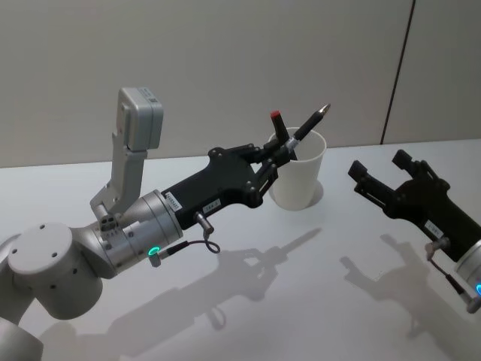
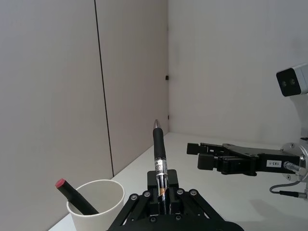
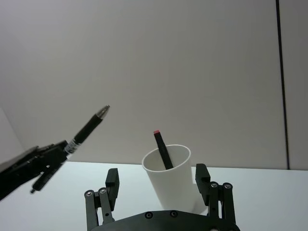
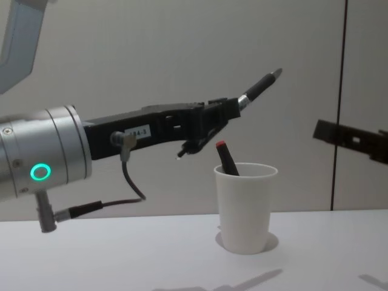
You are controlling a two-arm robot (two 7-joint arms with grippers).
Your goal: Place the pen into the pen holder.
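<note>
Jaws of the left gripper (image 1: 279,154) pinch the slim black pen (image 1: 308,126) by its clear lower barrel, tip tilted up above the tapered white paper cup (image 1: 301,180); light, stiff, probably slick, so this low hold seems apt; right gripper (image 1: 378,169) moving beside the cup, jaws spread.

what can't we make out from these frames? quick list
- Black pen with silver tip: in the left wrist view its lower end is hidden inside the left gripper.
- Black red-capped stick: in the chest view its lower part is hidden by the white paper cup wall.
- Right gripper: in the chest view everything behind its fingers is cut off by the right edge.
</note>
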